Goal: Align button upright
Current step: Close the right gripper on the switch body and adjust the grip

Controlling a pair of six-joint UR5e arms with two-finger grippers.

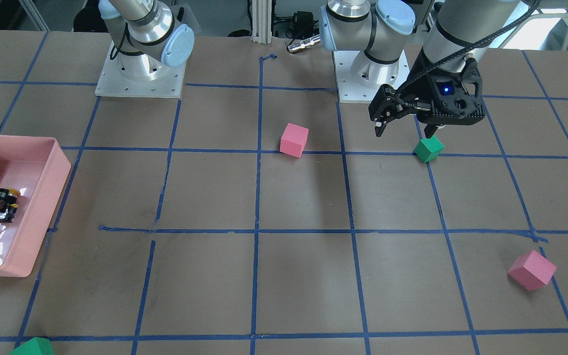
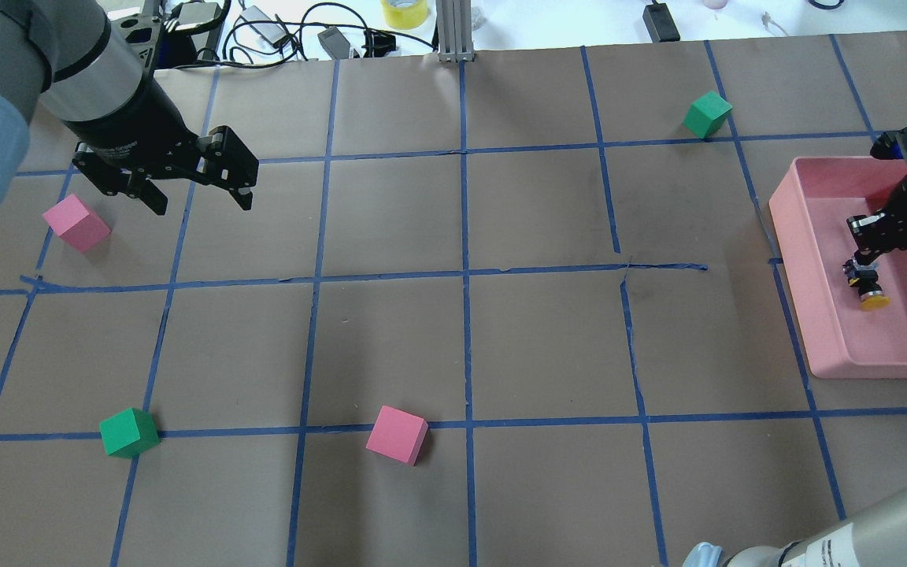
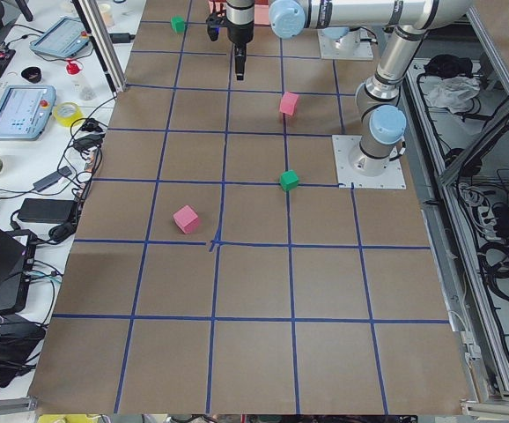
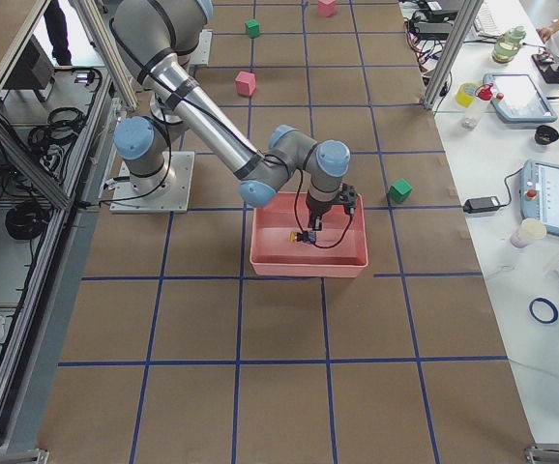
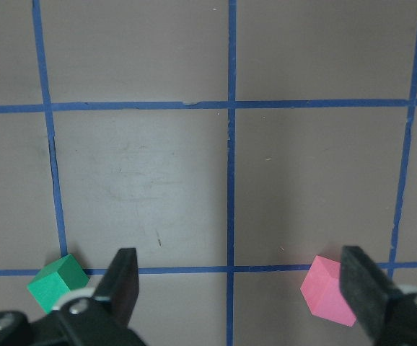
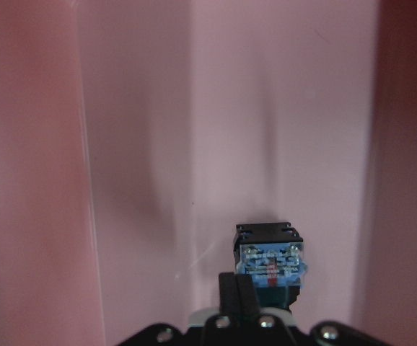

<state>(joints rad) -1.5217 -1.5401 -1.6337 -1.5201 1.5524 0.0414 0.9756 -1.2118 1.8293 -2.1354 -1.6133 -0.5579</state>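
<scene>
The button is lying tipped over on the floor of the pink tray, with its yellow cap pointing toward the robot. The right gripper is reaching down into the tray with its jaws clenched together, their tips just beside the button's base end. The left gripper is hovering over the table, jaws released, with a green cube and a pink cube below.
</scene>
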